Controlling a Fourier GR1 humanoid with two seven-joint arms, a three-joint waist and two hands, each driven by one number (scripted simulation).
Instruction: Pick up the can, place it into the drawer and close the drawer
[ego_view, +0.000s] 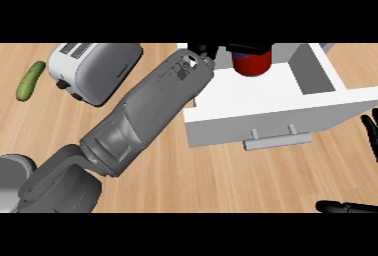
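Observation:
The red can (252, 66) is upright above the inside of the open white drawer (258, 117), near its back left part. My left hand (246, 48) reaches in from the lower left along a long grey forearm, and its black fingers curl round the can's top. The band at the view's top hides part of that hand. The drawer's grey handle (277, 140) faces me at the front. My right hand (368, 131) rests open at the right edge of the view, fingers up, apart from the drawer.
A silver toaster (92, 70) stands on the wooden counter at the upper left, with a green cucumber (29, 80) left of it. A grey rounded object (10, 176) shows at the lower left edge.

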